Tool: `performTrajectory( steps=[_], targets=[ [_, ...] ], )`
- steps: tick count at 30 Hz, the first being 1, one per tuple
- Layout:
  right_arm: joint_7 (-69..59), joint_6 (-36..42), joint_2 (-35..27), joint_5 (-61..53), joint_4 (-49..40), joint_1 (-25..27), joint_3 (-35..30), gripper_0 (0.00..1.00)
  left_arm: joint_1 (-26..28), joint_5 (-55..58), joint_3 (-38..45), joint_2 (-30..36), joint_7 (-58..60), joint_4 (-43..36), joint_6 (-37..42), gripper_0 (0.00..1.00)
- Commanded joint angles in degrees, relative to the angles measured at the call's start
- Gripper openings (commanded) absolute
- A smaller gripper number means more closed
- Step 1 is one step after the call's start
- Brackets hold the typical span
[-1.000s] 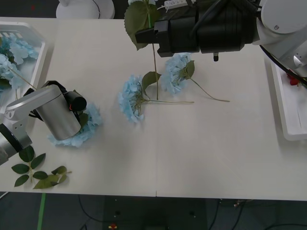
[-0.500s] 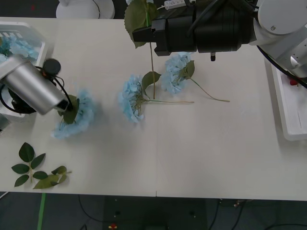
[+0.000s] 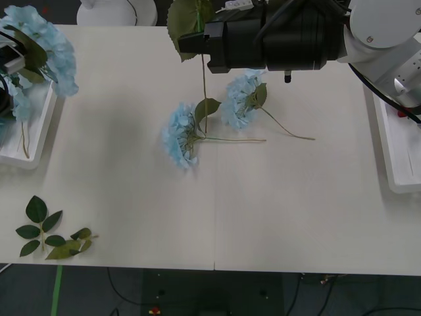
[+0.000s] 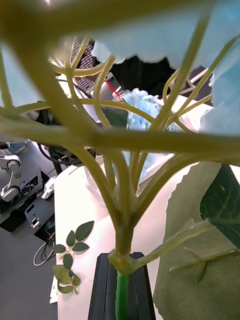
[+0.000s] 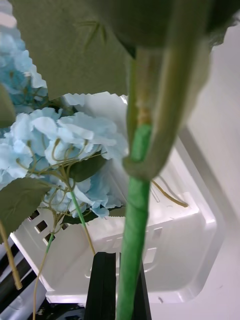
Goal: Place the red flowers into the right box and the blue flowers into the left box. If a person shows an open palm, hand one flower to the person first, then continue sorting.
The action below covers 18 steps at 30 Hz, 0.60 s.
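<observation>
Both grippers clamp green stems — the left gripper [image 5: 116, 287] holds its flower [image 3: 41, 36] above the left box [image 3: 34, 150], the right gripper [image 4: 120, 287] grips another over mid-table. Two blue flowers [image 3: 181, 135] remain unsorted; the right box [image 3: 395, 168] holds red.

Pale blue, green and white

Sky-blue blue flowers [image 3: 181, 135] with green leaves lie on a cream table [image 3: 263, 210]; white left box [image 3: 33, 141]; black right gripper [image 4: 120, 287].
</observation>
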Motion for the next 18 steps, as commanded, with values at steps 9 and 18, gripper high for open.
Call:
performTrajectory(
  steps=[9,18],
  targets=[
    [-2.6,-0.8,2.0,0.8,-0.4,-3.4,-0.5,0.00,-0.1,12.6,14.6,9.7,17.1,21.4,-8.9,0.00],
    [-3.2,-2.3,2.6,1.2,-0.4,-3.6,-0.4,0.00,16.3,20.7,19.9,11.8,6.7,24.6,-25.1,0.00]
  ],
)
